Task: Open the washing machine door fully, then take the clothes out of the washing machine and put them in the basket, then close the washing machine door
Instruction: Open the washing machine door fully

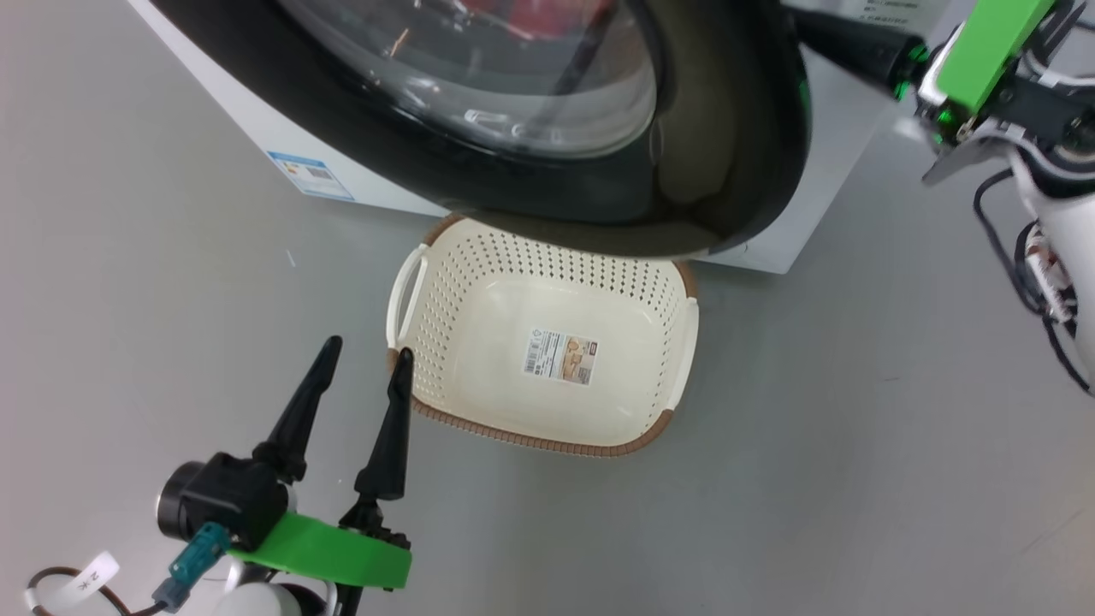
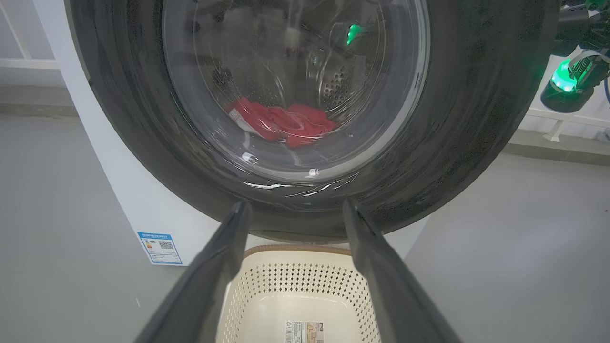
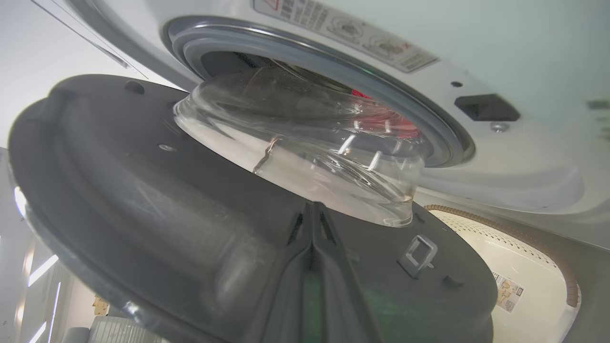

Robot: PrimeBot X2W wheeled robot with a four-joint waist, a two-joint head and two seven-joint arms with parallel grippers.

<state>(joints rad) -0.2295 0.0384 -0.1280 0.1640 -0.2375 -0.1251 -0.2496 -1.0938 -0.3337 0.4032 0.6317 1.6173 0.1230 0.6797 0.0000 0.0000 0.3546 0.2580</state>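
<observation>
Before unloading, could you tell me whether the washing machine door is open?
Partly open: the door angles away from the grey gasket.

One washing machine (image 2: 128,190), one basket (image 1: 530,265), perhaps two clothes (image 2: 286,125)

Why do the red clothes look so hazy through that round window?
Left wrist view: reflections and a green glint on the washing machine door veil the clothes. Head view: white glare streaks its glass. Right wrist view: the bulging glass warps them.
</observation>
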